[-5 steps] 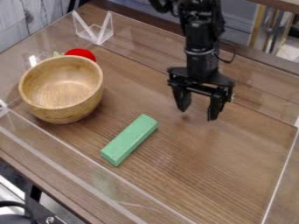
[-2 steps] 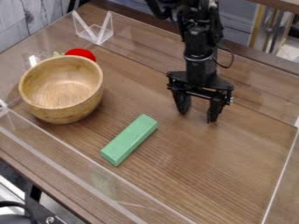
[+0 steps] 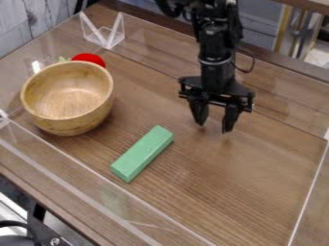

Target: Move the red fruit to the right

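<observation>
Nearest lies the green block [image 3: 141, 154] on the bench [image 3: 244, 183]. Beyond it the tool [image 3: 215, 119] points down over bare wood, its jaws narrower than a second ago yet apart, gripping nothing. Farthest, the red fruit [image 3: 88, 60] sits behind the wooden bowl [image 3: 67, 97], well apart from the tool; the move seems unstarted.
</observation>
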You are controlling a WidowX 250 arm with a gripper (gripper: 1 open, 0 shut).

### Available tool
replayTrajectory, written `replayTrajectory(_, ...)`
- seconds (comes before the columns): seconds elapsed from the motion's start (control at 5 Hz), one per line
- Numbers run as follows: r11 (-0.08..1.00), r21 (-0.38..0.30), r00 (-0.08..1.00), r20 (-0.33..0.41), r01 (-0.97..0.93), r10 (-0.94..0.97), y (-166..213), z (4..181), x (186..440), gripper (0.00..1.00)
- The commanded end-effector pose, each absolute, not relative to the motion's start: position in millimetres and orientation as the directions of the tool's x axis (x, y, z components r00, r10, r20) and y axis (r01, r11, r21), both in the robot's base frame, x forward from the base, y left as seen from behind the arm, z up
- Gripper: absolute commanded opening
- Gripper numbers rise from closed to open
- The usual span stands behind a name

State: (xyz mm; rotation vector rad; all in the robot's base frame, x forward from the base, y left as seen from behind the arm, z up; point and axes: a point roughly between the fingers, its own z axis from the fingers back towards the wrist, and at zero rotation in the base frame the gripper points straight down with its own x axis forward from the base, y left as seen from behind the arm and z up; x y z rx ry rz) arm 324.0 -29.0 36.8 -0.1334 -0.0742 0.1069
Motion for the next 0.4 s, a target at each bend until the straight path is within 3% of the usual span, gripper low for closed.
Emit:
replayTrajectory(0.0, 0.982, -0.142, 0.981, 0.132, -0.121, 0.14, -36.2, 58.3, 329.5, 1.0)
replayTrajectory(0.2, 0.979, -0.138, 0.978, 0.128, -0.149, 0.167, -43.2, 58.0, 327.1, 1.0)
